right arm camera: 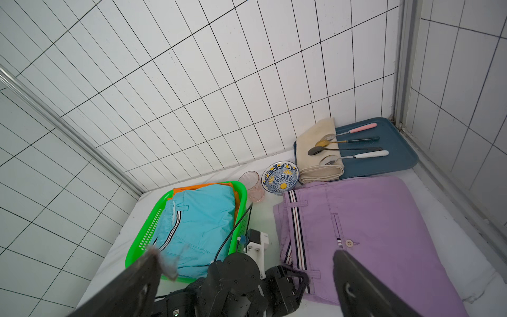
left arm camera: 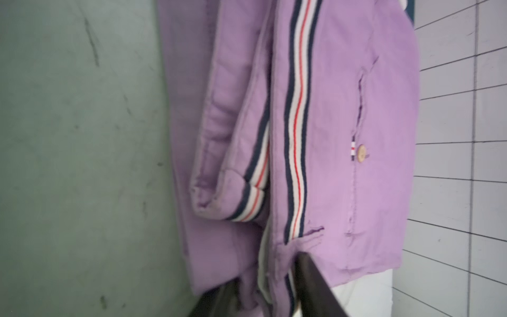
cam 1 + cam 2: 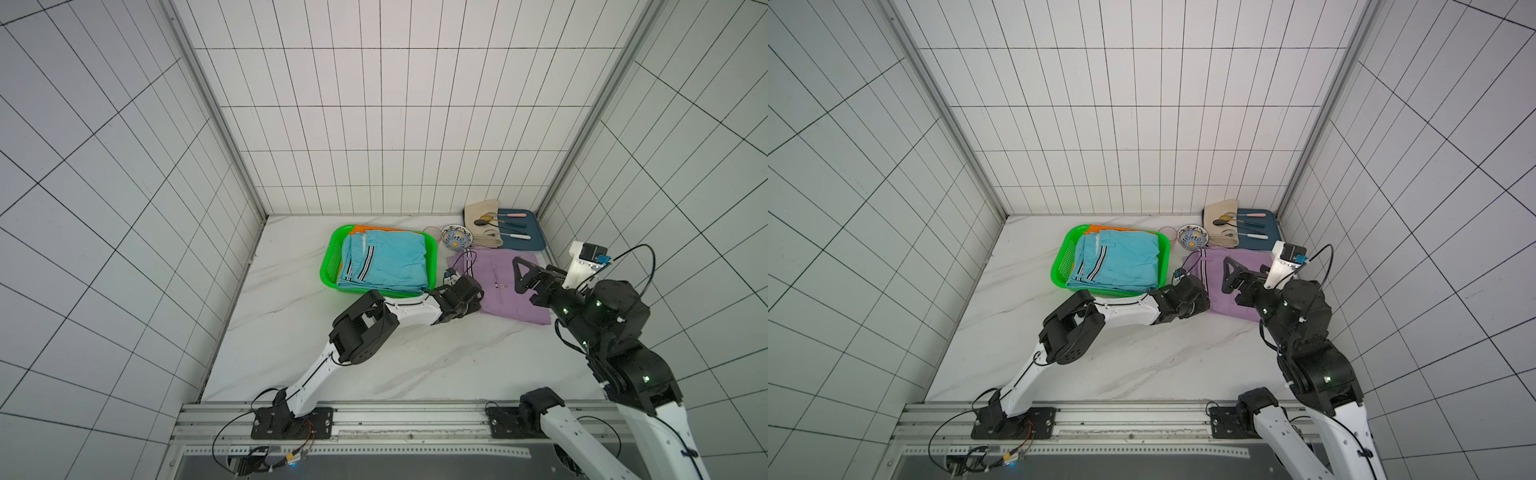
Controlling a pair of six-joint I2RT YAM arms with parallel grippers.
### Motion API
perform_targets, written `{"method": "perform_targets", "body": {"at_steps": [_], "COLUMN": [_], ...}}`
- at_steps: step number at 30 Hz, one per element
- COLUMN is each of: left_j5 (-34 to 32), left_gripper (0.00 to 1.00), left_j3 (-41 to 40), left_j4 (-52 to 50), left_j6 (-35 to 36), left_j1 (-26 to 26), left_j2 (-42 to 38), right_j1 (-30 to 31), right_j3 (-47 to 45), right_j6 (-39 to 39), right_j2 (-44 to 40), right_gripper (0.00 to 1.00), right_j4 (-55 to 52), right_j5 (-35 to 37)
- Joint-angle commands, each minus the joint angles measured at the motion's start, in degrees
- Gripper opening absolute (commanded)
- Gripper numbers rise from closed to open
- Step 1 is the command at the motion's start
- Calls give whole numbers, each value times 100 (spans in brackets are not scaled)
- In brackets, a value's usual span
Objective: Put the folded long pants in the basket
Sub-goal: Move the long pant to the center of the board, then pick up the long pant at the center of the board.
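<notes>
The green basket (image 3: 328,257) (image 3: 1059,266) (image 1: 137,247) holds the folded light blue pants (image 3: 386,262) (image 3: 1121,259) (image 1: 203,219), with orange pants (image 3: 365,227) (image 1: 197,188) showing beneath at the far edge. Folded lilac pants (image 3: 498,270) (image 3: 1214,272) (image 2: 343,137) (image 1: 384,219) lie flat on the table to the basket's right. My left gripper (image 3: 476,297) (image 3: 1202,299) (image 2: 264,277) (image 1: 299,280) is shut on their near left edge, by the striped seam. My right gripper (image 3: 525,282) (image 3: 1235,282) (image 1: 247,254) hangs open above the lilac pants, holding nothing.
Behind the lilac pants sit a dark blue tray (image 3: 536,237) (image 1: 397,153), a beige cloth with spoons (image 3: 478,216) (image 1: 315,164), a patterned bowl (image 3: 457,240) (image 1: 279,178) and a pink glass (image 3: 432,230) (image 1: 251,186). Tiled walls close in at the back and right.
</notes>
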Motion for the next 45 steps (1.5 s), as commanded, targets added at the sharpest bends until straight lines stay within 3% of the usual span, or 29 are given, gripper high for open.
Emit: {"method": "perform_targets", "body": {"at_steps": [1,2,8,19,28,38,41,45], "left_j5": [72,109,-145,-1146,-1535,-2238,-2412,-2436], "left_gripper": [4,0,0,0,0,0,0,0], "left_j3": [-51,-41,-638,-3679,-5217,-6557,-6892,-7475], "left_j4": [-878,-854,-743,-546,-724,-1381,-1684,-1738], "left_j6": [82,93,208,17,-706,-1240,-1347,-1526], "left_j1": [32,34,-91,-1106,-2101,-2130,-2073,-2015], "left_j2": [567,582,77,-2558,-3977,-5637,-6226,-7005], "right_j1": [-66,-66,-67,-76,-149,-241,-242,-244], "right_j3": [-66,-63,-92,-196,-1097,-2685,-3072,-3568], "right_j6": [-56,-56,-47,29,848,1444,1730,2145], "right_j2": [-38,-35,-26,111,428,143,300,1028], "right_gripper": [100,100,100,100,100,100,98,87], "right_j4": [17,17,25,43,202,399,613,1442], "right_j5": [-46,-45,-15,65,763,-582,-1311,-2657]}}
